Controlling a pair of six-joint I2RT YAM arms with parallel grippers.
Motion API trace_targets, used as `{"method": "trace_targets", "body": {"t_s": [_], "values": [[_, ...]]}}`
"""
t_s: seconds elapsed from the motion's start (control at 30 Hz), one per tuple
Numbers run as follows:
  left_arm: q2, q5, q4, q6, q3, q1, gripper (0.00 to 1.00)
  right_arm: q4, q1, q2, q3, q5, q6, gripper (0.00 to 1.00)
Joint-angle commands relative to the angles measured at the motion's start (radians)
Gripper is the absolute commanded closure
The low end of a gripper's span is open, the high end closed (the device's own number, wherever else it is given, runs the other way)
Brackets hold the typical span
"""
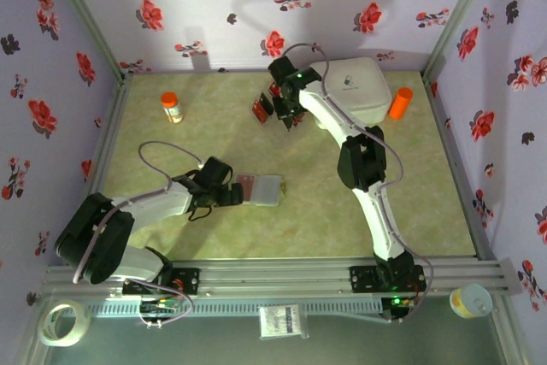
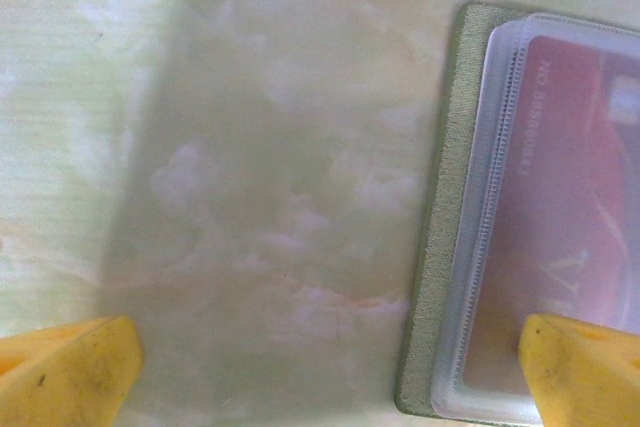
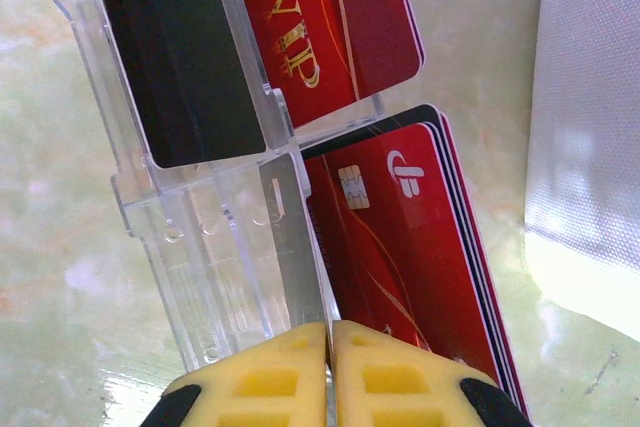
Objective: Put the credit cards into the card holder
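Observation:
The card holder [image 1: 267, 191] lies open near the table's middle, olive-green with a clear sleeve, and a red card [image 2: 570, 207] shows inside that sleeve. My left gripper [image 1: 232, 195] is open at the holder's left edge [image 2: 430, 277], one yellow fingertip [image 2: 585, 367] over the sleeve. At the back, red credit cards [image 3: 420, 247] stand stacked in a clear stand [image 3: 190, 247], with a red VIP card [image 3: 320, 27] and a dark card [image 3: 170, 47] in its upper tier. My right gripper [image 3: 330, 347] is shut on a thin credit card [image 3: 292, 247] seen almost edge-on, next to the stack.
A big white rounded box [image 1: 363, 87] sits just to the right of the stand, close to my right wrist. An orange-capped bottle [image 1: 173, 107] stands at the back left and an orange cylinder [image 1: 399, 103] at the back right. Flowered walls enclose the table.

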Motion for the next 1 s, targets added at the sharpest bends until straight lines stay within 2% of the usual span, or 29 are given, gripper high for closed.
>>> {"method": "trace_targets", "body": {"t_s": [0.0,0.07,0.57,0.73,0.97], "values": [[0.035,-0.016,-0.033,-0.02,-0.048,0.006,0.0,0.007,-0.008,0.021,-0.005,-0.035,0.013,0.95],[0.035,-0.018,-0.032,-0.02,-0.05,0.006,0.0,0.005,-0.008,0.021,-0.002,-0.039,0.007,1.0],[-0.02,-0.02,-0.081,-0.015,-0.011,0.006,0.0,-0.009,-0.001,-0.133,-0.026,-0.092,0.003,1.0],[-0.043,-0.013,-0.116,-0.002,0.033,0.005,0.0,0.033,0.011,-0.226,-0.107,-0.11,0.022,1.0],[-0.055,0.006,-0.126,0.014,0.073,0.004,0.0,0.163,0.023,-0.412,-0.354,-0.135,0.08,1.0]]}}
